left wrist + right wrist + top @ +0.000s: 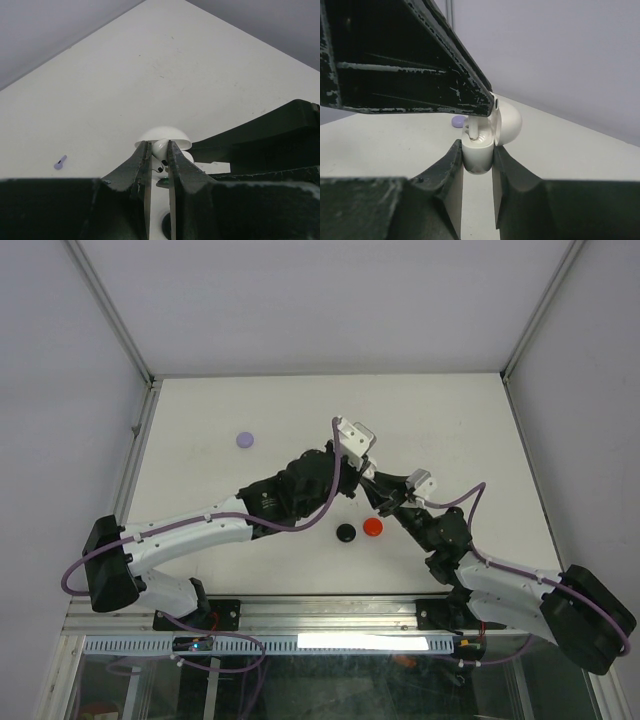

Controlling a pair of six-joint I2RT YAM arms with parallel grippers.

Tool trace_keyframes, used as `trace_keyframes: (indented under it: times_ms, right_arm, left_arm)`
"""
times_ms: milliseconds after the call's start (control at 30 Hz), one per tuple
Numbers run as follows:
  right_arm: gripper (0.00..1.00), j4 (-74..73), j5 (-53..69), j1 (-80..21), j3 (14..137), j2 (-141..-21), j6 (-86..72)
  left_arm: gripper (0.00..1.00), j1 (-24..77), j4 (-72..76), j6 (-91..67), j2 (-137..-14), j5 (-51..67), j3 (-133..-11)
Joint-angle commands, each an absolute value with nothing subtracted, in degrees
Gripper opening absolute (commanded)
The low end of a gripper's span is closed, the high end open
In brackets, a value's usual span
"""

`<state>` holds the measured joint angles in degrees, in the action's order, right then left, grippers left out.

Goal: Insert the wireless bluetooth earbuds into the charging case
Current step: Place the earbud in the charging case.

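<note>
Both arms are working over the counter (200, 410).
The right jaws are pinching the open white charging case (478, 156) by its rigid base; just above, the left jaws are squeezing a tiny white earbud (161, 146), light and probably slippery, best gripped across its body.

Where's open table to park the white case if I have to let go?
Far right corner of the table, beyond the right gripper, is bare; so is the far strip right of the lavender case. Crowded: centre, where the left gripper meets it, black case and red case just nearside.
</note>
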<state>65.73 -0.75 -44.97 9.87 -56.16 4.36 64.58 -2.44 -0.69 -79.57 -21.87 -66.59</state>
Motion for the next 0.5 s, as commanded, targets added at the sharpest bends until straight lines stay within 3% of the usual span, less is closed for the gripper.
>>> trace_keyframes:
  times_ms: [0,467]
  right_arm:
    - [0.0,69.52,-0.71,-44.82,12.18,-54.67,3.87]
    - [0.0,69.39,-0.7,-44.87,12.14,-54.11,3.69]
  left_arm:
    - [0.14,65.81,0.43,2.71,-79.23,-24.73,-66.24]
    - [0.15,67.93,0.36,7.06,-79.7,-25.62,-65.93]
